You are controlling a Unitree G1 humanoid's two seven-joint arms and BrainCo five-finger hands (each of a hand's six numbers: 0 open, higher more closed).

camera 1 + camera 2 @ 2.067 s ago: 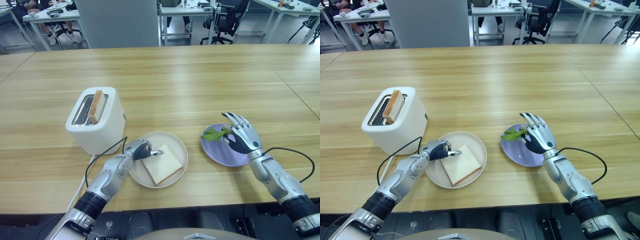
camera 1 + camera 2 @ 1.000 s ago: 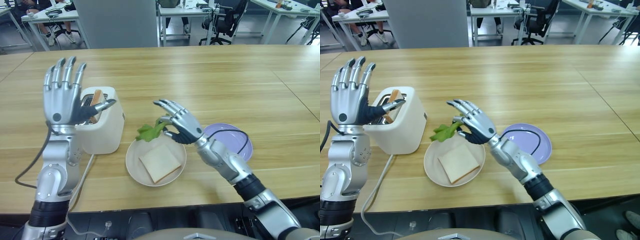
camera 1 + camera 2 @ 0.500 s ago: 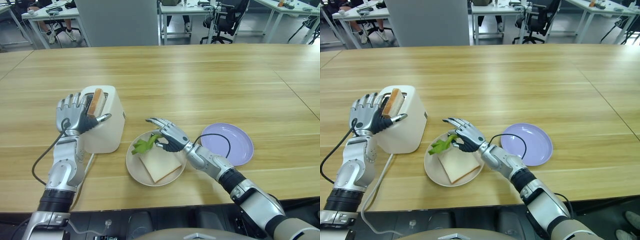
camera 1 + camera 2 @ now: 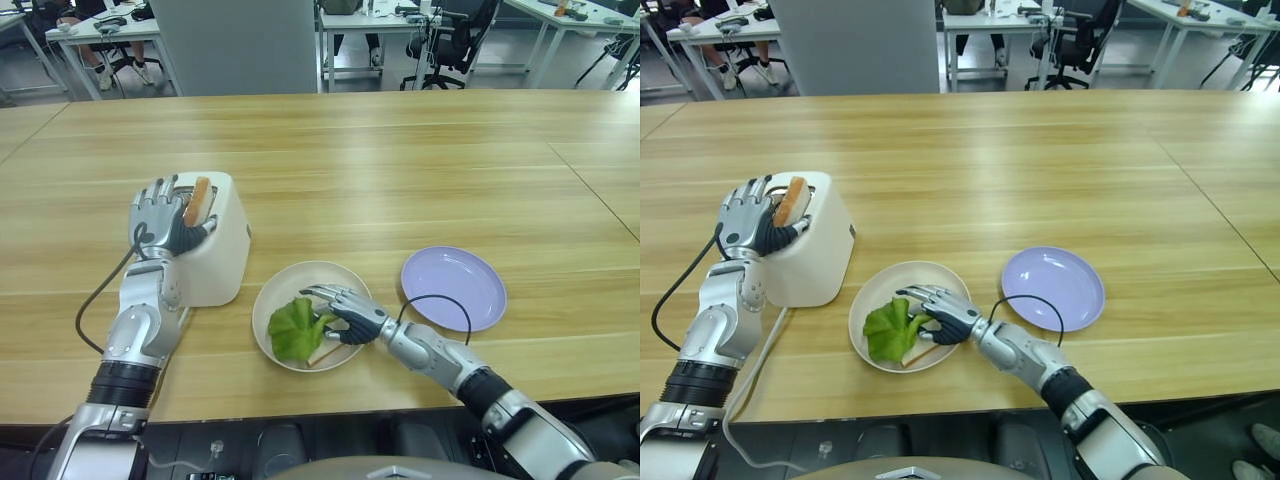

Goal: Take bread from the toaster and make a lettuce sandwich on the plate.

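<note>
The lettuce leaf [image 4: 295,330] is lying on the cream plate [image 4: 300,271], covering most of the bread slice [image 4: 327,351], whose corner is peeking out beneath it. The right robot hand [image 4: 345,312] is resting low over the plate from the right side, its forearm stretching nearly flat above the tabletop [image 4: 400,170] and its fingers [image 4: 923,294] curling loosely over the leaf's right edge, apparently pinching it. To finish this step well, I think it should let the leaf go gently and lift straight up, so the lettuce is not being dragged off the bread. Off to the left, the second slice [image 4: 198,200] is standing upright in a slot of the white toaster [image 4: 218,262]. The left robot hand [image 4: 160,222] is standing against the toaster's left side, palm towards it, fingers pointing forward and spread beside the slice and thumb reaching across in front; it looks to be bracketing the slice, not clamping it. A firm, even squeeze and a vertical pull would suit that one. The purple plate [image 4: 455,290] is sitting just beside the cream one.
</note>
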